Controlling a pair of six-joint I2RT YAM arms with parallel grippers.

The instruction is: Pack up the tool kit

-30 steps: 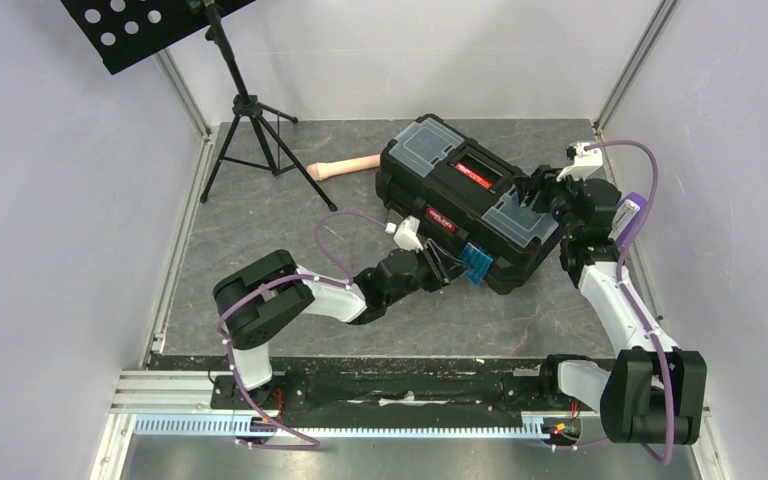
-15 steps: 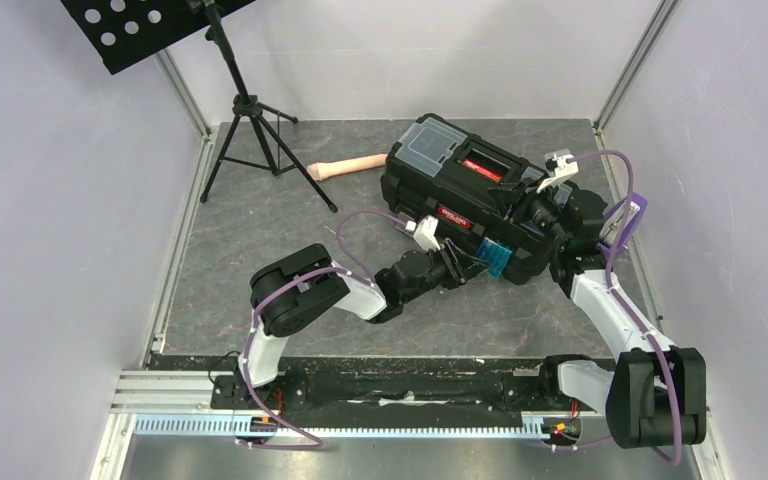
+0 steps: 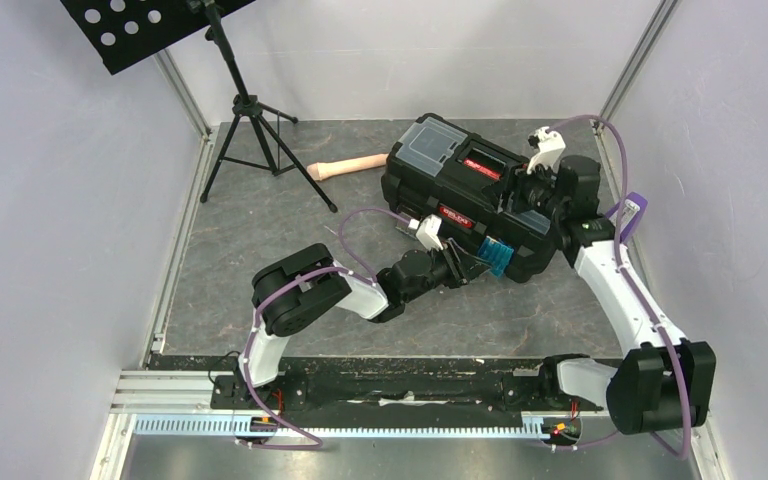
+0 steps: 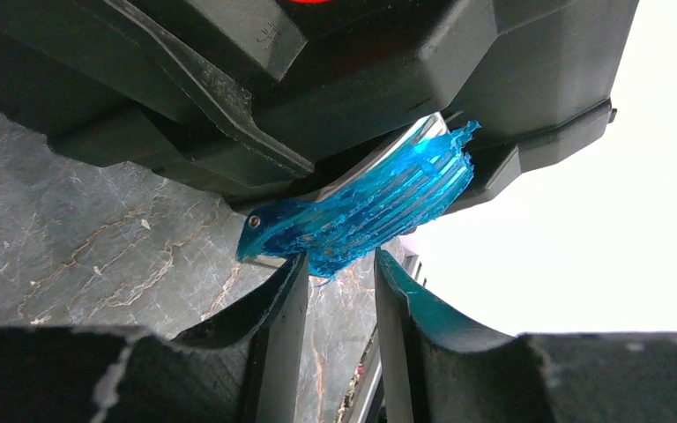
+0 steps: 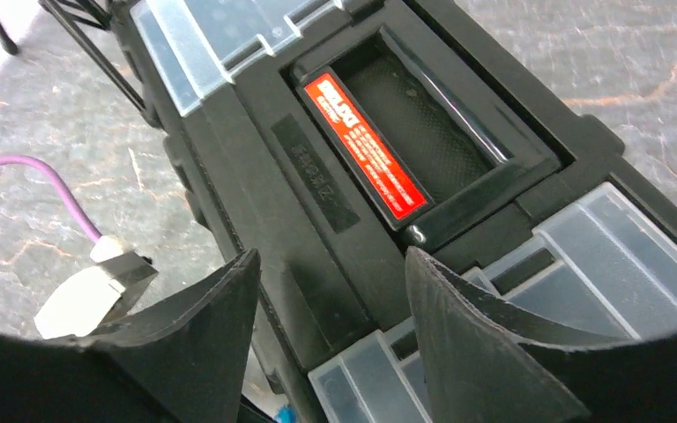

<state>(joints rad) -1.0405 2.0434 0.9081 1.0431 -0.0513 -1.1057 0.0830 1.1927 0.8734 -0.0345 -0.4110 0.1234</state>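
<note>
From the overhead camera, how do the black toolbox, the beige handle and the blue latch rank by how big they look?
1. black toolbox, by far the largest.
2. beige handle, slim; its end near the toolbox may be partly hidden.
3. blue latch, clearly the smallest.

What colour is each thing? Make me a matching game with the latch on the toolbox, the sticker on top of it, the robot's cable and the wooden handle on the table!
Things:
1. latch
2. sticker
3. cable
4. wooden handle

Colours:
A. purple
B. beige
C. blue
D. red

Right pairs: 1-C, 2-D, 3-A, 4-B.
</note>
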